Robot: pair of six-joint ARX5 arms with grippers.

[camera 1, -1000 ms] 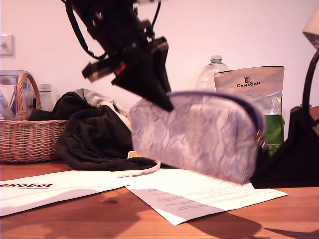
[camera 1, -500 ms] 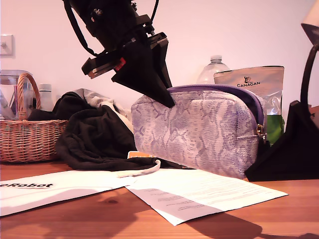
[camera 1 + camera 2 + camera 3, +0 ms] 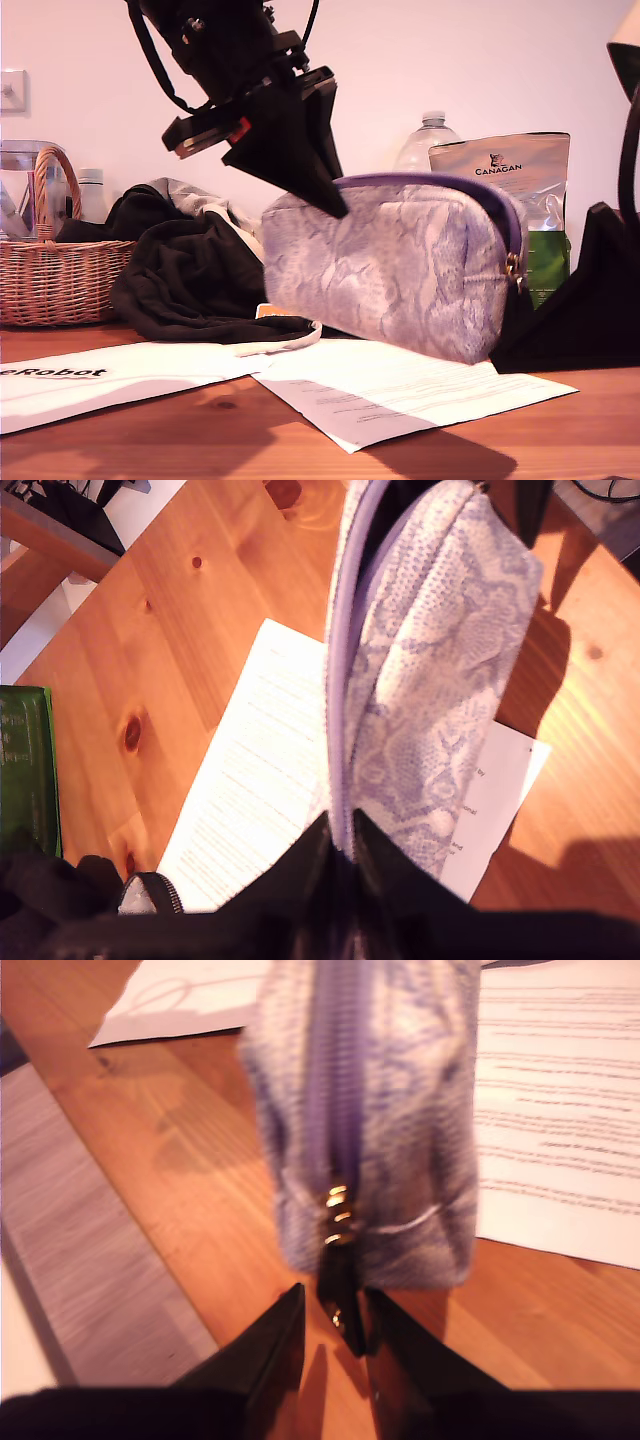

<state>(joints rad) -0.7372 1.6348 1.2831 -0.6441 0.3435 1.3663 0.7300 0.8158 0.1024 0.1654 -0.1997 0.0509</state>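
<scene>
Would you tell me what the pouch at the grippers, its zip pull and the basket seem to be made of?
The pouch looks like soft fabric or faux leather with a matte lilac snakeskin print; it creases where my first gripper pinches its edge. The zip pull seems to be a dark tab on glinting gold-toned metal links. The basket looks like woven wicker, with visible brown strands.

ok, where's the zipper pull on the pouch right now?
The zipper pull sits at the end of the pouch toward the exterior view's right, pinched in my second gripper, in front of the Canagan bag.
</scene>
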